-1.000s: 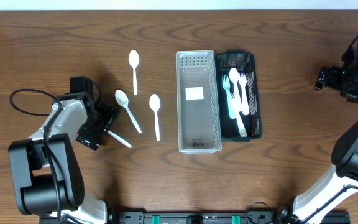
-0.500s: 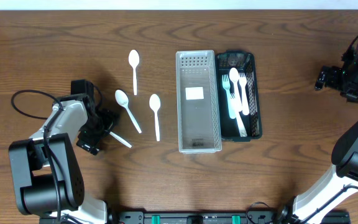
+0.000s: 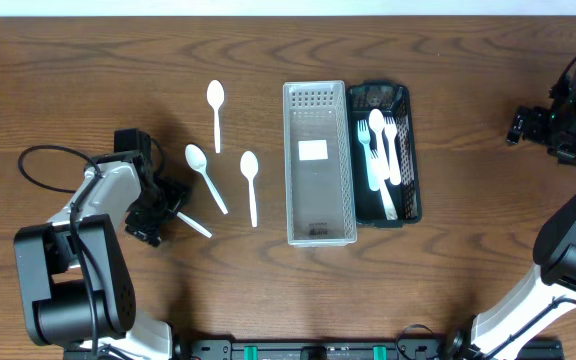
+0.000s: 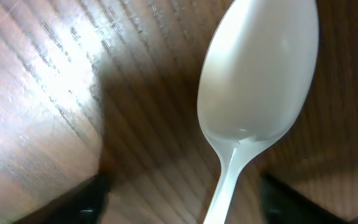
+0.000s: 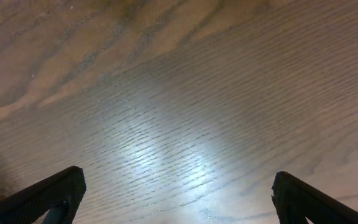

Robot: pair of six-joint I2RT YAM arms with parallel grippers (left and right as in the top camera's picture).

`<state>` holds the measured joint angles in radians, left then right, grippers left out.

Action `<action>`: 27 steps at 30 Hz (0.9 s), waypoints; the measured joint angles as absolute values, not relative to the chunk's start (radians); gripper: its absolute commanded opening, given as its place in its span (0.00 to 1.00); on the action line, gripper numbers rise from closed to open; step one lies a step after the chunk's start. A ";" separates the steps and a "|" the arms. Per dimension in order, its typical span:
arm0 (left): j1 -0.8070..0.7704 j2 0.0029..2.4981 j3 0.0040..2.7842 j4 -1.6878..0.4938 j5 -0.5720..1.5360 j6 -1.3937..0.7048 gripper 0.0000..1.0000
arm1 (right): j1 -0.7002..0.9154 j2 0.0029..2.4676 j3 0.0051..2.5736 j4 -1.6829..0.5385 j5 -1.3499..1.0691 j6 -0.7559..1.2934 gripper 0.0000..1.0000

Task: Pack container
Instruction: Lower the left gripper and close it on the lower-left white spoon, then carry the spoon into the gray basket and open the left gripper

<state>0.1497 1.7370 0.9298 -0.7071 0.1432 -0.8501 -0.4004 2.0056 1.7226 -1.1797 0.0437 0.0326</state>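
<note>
A white plastic spoon (image 4: 260, 81) lies on the wood under my left gripper (image 4: 179, 199). Its bowl fills the left wrist view and its handle runs down between the two dark fingers (image 4: 86, 202), which stand wide apart and do not touch it. In the overhead view only the handle's end (image 3: 194, 225) pokes out from under the left gripper (image 3: 158, 210). Three more white spoons (image 3: 205, 177) lie to its right. A grey basket (image 3: 319, 230) stands empty beside a black basket (image 3: 411, 150) holding white forks and a spoon. My right gripper (image 3: 521, 125) is open over bare wood.
The right wrist view shows only bare tabletop between the right gripper's (image 5: 179, 193) spread fingers (image 5: 48, 193). A black cable (image 3: 43, 160) loops by the left arm. The two baskets stand side by side, touching, at the table's middle.
My left gripper has shifted slightly toward me over the spoon during the first half second, then held still. The right arm has not moved.
</note>
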 measured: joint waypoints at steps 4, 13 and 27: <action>0.150 1.737 0.930 -0.702 0.142 -0.850 0.43 | -0.400 2.006 1.723 -1.180 0.043 0.033 0.99; 0.150 1.737 0.930 -0.691 0.142 -0.856 0.23 | -0.400 2.006 1.723 -1.180 0.044 0.033 0.99; 0.150 1.737 0.942 -0.675 0.143 -0.749 0.06 | -0.400 2.006 1.723 -1.180 0.044 0.033 0.99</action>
<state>0.1497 1.7370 0.9421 -0.6746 0.1432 -0.7490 -0.4004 2.0056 1.7226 -1.1797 0.0437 0.0326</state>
